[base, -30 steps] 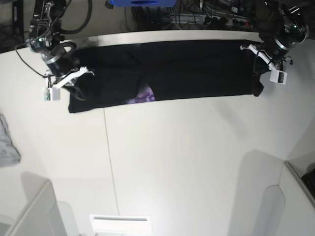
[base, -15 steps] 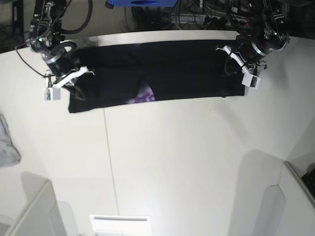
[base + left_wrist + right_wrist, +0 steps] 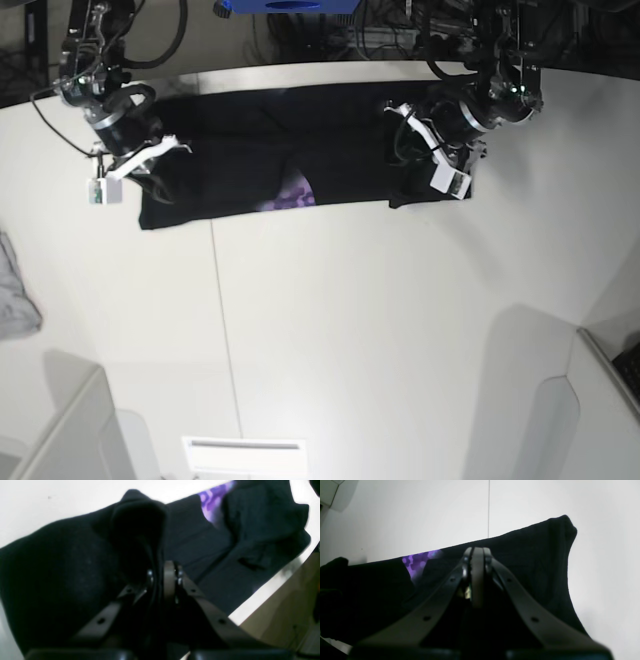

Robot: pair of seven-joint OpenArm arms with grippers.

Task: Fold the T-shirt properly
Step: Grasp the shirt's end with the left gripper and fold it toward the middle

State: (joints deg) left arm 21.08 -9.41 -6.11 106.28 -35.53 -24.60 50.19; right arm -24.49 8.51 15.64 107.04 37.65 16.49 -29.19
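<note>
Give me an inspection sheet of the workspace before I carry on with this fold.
Surface: white table, a seam running down it.
Job's things: black T-shirt lying as a long band at the far edge, purple print peeking out.
Clutter: grey cloth at the table's edge.
Grippers: left gripper shut on the T-shirt's end, which it holds above the rest; right gripper shut, over the other end, grip unclear.
Cables: black cable by the right arm; more behind the table.
Surroundings: blue object beyond the far edge.
</note>
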